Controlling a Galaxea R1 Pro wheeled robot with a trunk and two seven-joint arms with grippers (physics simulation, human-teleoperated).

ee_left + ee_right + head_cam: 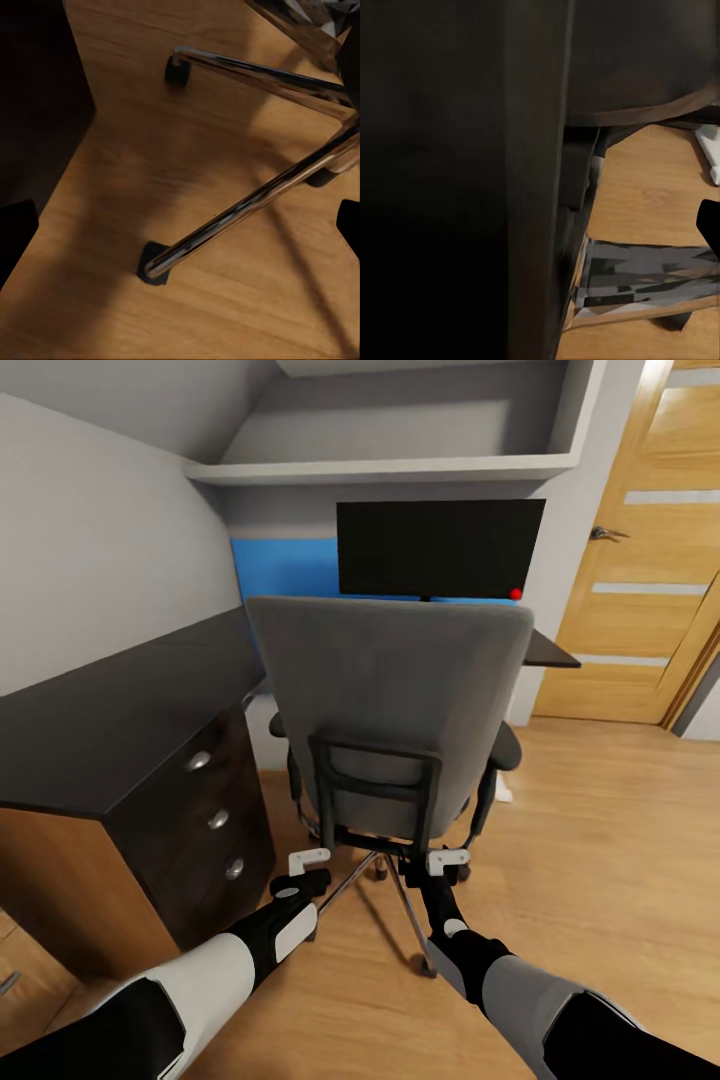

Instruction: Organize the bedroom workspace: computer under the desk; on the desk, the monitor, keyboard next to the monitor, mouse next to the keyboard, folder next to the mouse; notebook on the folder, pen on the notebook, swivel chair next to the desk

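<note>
Head view: swivel chair stands before the desk, back toward me. My left gripper and right gripper reach low behind it; grip undeterminable. Risk: uneven push swings the castors, chair strikes the drawers.

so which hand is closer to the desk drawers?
Left. The left hand is low behind the swivel chair, on the side of the desk drawers and just off their corner. The right hand is at the chair's other side, farther from them.
</note>
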